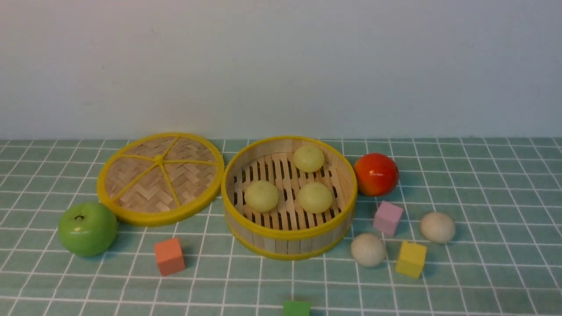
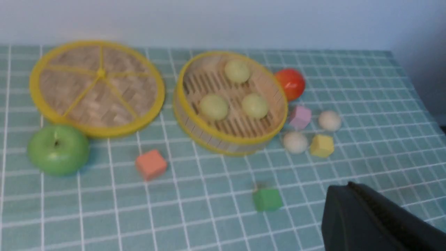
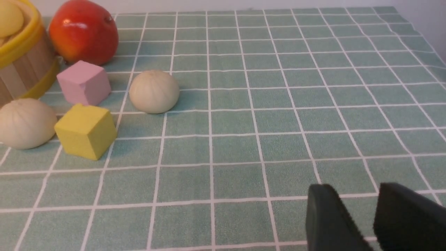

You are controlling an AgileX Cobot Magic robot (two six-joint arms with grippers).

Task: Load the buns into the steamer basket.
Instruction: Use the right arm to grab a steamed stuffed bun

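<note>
- When viewed from the front, shows three of five done: three pale yellow-green buns (image 1: pixel 308 158) (image 1: pixel 261 196) (image 1: pixel 315 197) lying on the slatted floor inside the steamer basket (image 1: pixel 287 235), one toward the far wall and two nearer.
- Leaves two off-white buns out on the tabletop (image 1: pixel 483 197), right of the basket: near bun (image 1: pixel 368 249) just beside the basket's near-right wall, between it and a yellow block (image 1: pixel 411 259); right bun (image 1: pixel 437 227) farther right, beyond a pink block (image 1: pixel 387 217).
- Finds no arm or claw in this view. Notes the lid (image 1: pixel 160 177) and apple (image 1: pixel 87 228) to the left and the red-orange fruit (image 1: pixel 376 174) at the basket's far right, none of them part of the job.
- From the left wrist, though blurred, gives the same count: three inside, two outside among the blocks. Catches only one dark slab of the left claw (image 2: pixel 379 219) at the frame edge, well apart from every bun; cannot tell whether apart or together.
- From the right wrist, brings both off-white buns close, resting on the tabletop with nothing touching them. Shows the right claw (image 3: pixel 362 216) slightly apart, tabletop visible in the gap, gripping nothing, well short of the nearer bun.
- Judged as past halfway: two pick-and-place rounds left, probably for the right arm, with the blocks crowding each grasp.
</note>
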